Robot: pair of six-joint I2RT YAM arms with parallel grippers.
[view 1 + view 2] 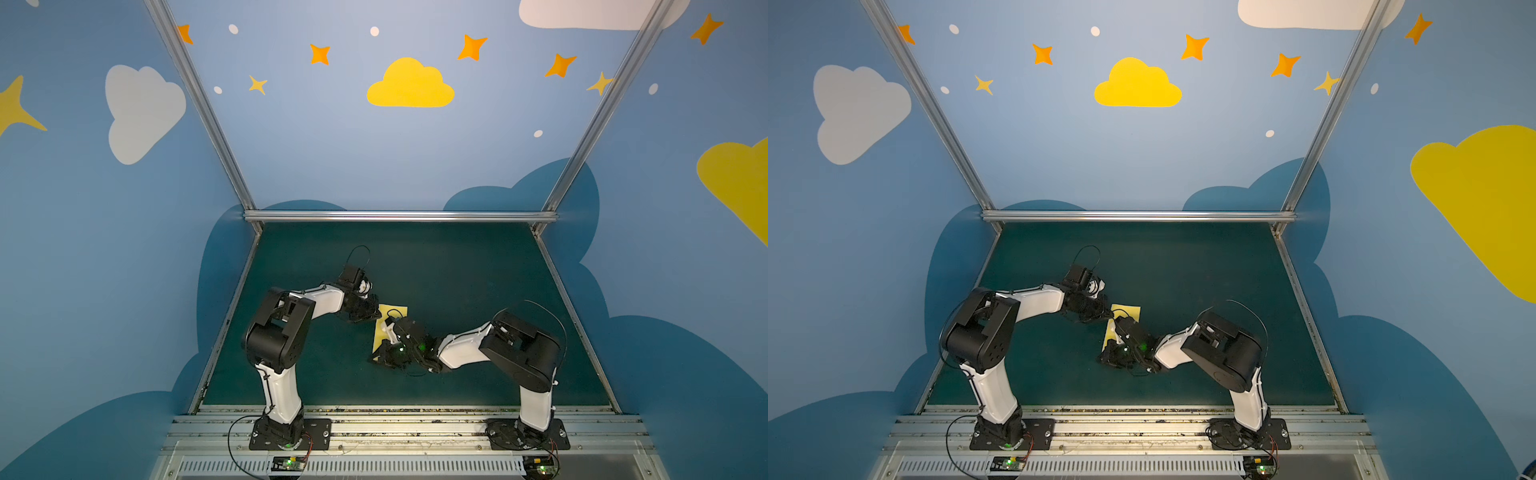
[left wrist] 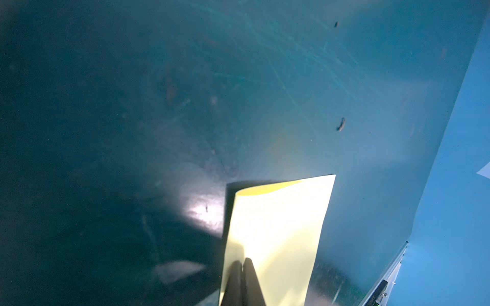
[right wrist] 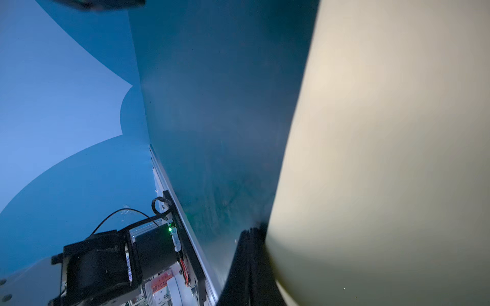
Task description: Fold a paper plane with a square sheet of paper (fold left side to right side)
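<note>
Both jaws fully closed, touching the folded paper

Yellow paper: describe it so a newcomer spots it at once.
Find the dark green mat between the blue walls. Near its middle, between the left gripper and right gripper, lies the folded sheet of paper. Nothing else on the mat is pale yellow; the yellow clouds are wall paint.

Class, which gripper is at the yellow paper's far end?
The left gripper: shut tips on the paper's far end; the right gripper is at its near end.
</note>
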